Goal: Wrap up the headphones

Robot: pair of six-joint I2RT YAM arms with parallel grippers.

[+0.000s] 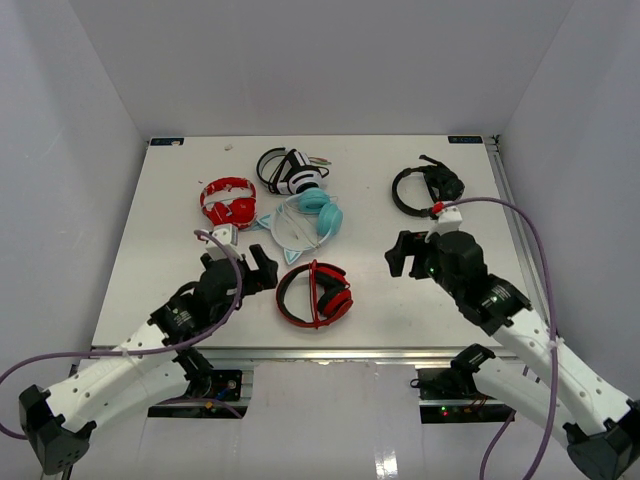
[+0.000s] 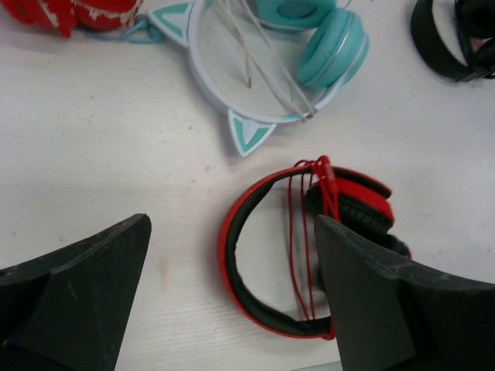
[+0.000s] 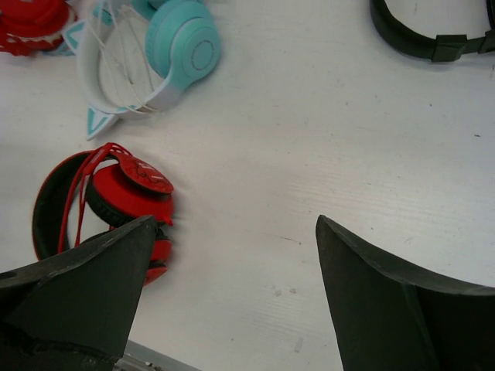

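The headphones (image 1: 314,294) lie flat on the table (image 1: 170,210) near its front edge, about midway between the two arms. The band forms an open loop with the ear cups folded in on its right side. The red cable (image 2: 294,232) runs in several thin strands across the loop, from the top of the band down to its lower end, bunched where it meets the band above the cups. In the right wrist view the headphones (image 3: 131,189) sit at the left, the cable (image 3: 81,185) slanting over the band

The left gripper (image 1: 256,268) hangs just to the left of the headphones, not touching them, its jaws spread wide and holding nothing. In its own view the left gripper (image 2: 232,222) frames the headphones (image 2: 230,247) between its two dark fingers (image 2: 77,294)

The right gripper (image 1: 400,254) is well off to the right, also spread wide with nothing in it. In its wrist view the right gripper (image 3: 236,224) shows bare table between the fingers (image 3: 387,301)

Behind the headphones lies a teal cat-ear pair (image 1: 312,220), touching nothing of them. Further back are a small red pair (image 1: 227,200), a black-and-white pair (image 1: 290,170) and, at the right rear, a black headset (image 1: 425,187)
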